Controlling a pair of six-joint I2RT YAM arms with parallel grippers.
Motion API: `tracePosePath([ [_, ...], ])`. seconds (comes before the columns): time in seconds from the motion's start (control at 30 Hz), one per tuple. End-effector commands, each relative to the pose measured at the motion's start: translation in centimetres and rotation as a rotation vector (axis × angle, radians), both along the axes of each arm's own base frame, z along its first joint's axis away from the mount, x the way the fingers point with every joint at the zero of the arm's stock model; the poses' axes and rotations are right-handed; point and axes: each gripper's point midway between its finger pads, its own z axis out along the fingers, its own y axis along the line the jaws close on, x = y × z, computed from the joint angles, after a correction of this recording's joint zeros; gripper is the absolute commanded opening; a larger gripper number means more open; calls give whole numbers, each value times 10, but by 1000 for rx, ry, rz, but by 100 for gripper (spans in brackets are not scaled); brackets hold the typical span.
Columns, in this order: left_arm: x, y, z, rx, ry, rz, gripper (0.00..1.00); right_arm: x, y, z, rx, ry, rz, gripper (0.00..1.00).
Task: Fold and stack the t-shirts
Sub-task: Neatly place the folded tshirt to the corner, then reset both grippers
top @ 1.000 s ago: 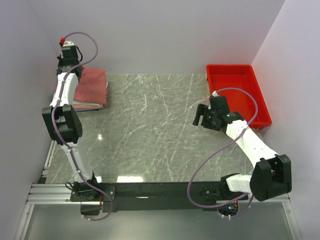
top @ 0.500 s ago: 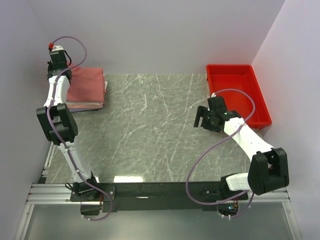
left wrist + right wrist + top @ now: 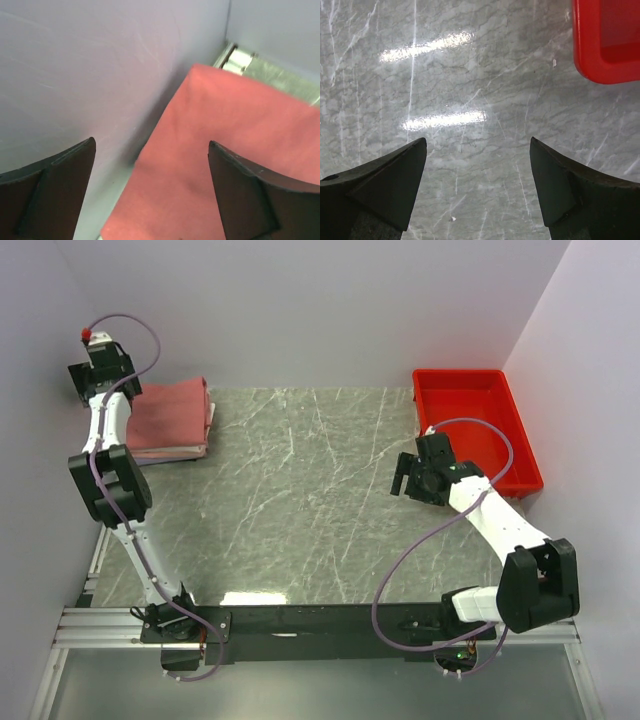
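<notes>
While left gripper (image 3: 151, 143) hangs released, empty, above salmon-red t-shirt (image 3: 172, 412) topping folded stack (image 3: 176, 452) at marble table's (image 3: 300, 490) far-left corner: top layer could be snagged, stack skewed, if jaws are swept low. Right gripper (image 3: 477, 142) spread, empty.

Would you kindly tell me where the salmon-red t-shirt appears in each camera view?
Top external: salmon-red t-shirt at far left, by the lilac wall.
Left wrist: it fills the centre and lower right.
Right wrist: not in it.
Shared landmark: that lilac wall beside it.
</notes>
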Motion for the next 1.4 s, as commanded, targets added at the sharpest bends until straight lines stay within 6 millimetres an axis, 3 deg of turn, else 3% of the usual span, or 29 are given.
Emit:
tracePosePath([
  [0.0, 7, 1, 59, -17, -183, 35, 99, 10, -8, 24, -19, -82, -23, 89],
  [0.17, -7, -19, 105, -94, -296, 39, 99, 11, -4, 33, 7, -118, -17, 89],
  [0.2, -13, -26, 121, -106, -330, 42, 99, 13, -2, 35, 18, -130, -8, 89],
  [0.27, -15, -47, 130, -161, -362, 31, 99, 15, -1, 40, 28, -142, -10, 90],
  [0.4, -21, -112, 165, -225, -432, -124, 99, 13, 2, 54, 54, -185, -2, 89],
  [0.43, -19, -140, 173, -224, -440, -178, 99, 12, 4, 58, 64, -196, 8, 89],
  [0.47, -21, -153, 178, -217, -440, -198, 100, 12, 5, 61, 71, -212, 9, 90],
  [0.6, -43, -214, 213, -256, -498, -267, 99, 7, 8, 80, 109, -290, 24, 90],
  [0.7, -60, -252, 217, -385, -525, -334, 100, 2, 12, 91, 143, -346, 50, 90],
  [0.73, -65, -272, 215, -437, -512, -394, 99, 0, 12, 94, 147, -362, 52, 90],
  [0.87, -100, -313, 198, -557, -529, -479, 99, -7, 12, 104, 170, -425, 60, 90],
  [0.9, -117, -316, 178, -564, -512, -484, 100, -10, 13, 111, 179, -454, 66, 91],
  [0.93, -125, -323, 174, -573, -518, -495, 99, -12, 12, 113, 182, -466, 65, 91],
  [0.97, -155, -315, 138, -599, -481, -413, 100, -16, 11, 113, 187, -493, 60, 92],
  [1.03, -164, -316, 129, -628, -476, -384, 99, -18, 9, 118, 192, -518, 53, 92],
  [1.17, -208, -316, 73, -677, -441, -362, 100, -25, 5, 116, 196, -555, 39, 93],
  [1.37, -253, -318, 9, -778, -413, -352, 100, -26, 3, 109, 208, -575, 13, 95],
])
